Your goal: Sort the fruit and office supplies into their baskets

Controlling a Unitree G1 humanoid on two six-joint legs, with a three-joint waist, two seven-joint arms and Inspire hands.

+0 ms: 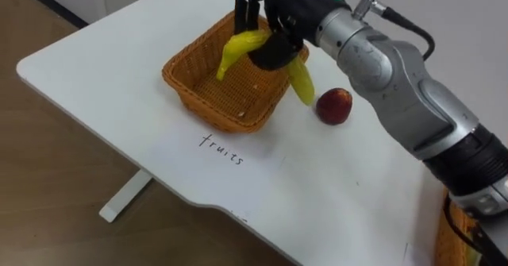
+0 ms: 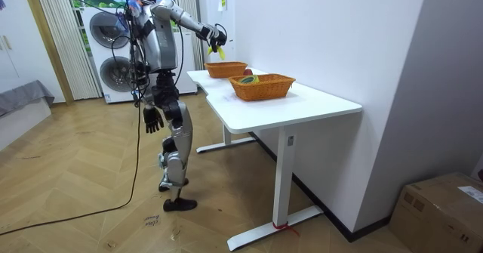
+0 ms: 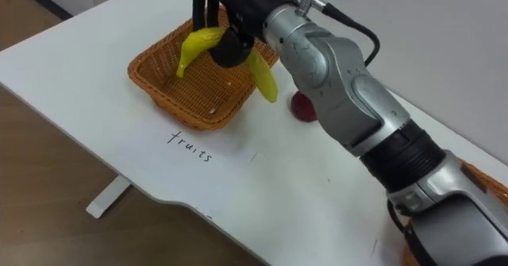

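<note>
A yellow banana hangs in the upper middle of the left eye view, held over the fruit basket (image 1: pixel 194 97) and not yet set down.

The white bench (image 1: pixel 103 67) carries everything. In the room view it stands against the wall, and the robot stands at its far end with one arm stretched out over it. Nearer the room camera sits a second wicker basket (image 2: pixel 262 87); what lies in it is too small to tell.

The fruit basket sits near the bench's upper-left corner in the eye views. It looks empty, so the banana should have plenty of room.

The right hand (image 1: pixel 271 16) comes in from the lower right, its dark fingers curled round the banana's middle. One end points left over the basket's inside and the other hangs down past its right rim. That spread suggests the hand needs to move a little left before it lets go.

The left hand (image 2: pixel 153 119) hangs idle by the robot's thigh, fingers loose.

An apple (image 1: pixel 335 106) rests on the bench just right of the fruit basket, probably next in line.

The handwritten word "fruits" (image 1: pixel 221 148) marks which basket this is.
</note>
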